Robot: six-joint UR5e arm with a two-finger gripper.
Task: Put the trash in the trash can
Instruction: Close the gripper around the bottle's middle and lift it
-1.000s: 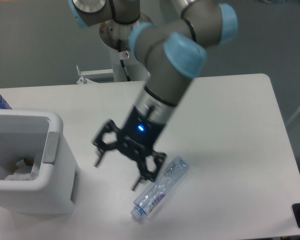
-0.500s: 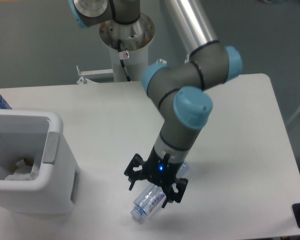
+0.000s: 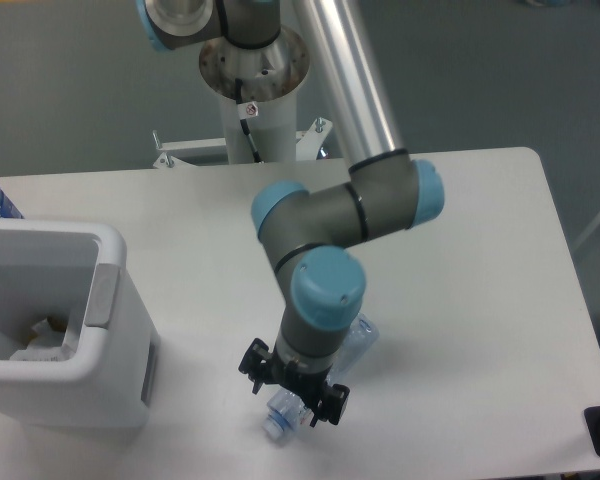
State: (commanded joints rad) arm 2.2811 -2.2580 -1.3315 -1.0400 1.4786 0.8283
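Clear plastic bottle point(image 3: 355, 338) with a pale cap lay on the white table point(image 3: 460, 250), under the black gripper point(image 3: 293, 396), whose fingers straddled it, spread apart. White boxy trash can point(image 3: 100, 360) stood at the left.

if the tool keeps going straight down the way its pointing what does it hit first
Most likely the plastic bottle, lying on the table directly under the tool. Its fingers straddle the bottle's cap end; depth is hard to judge.
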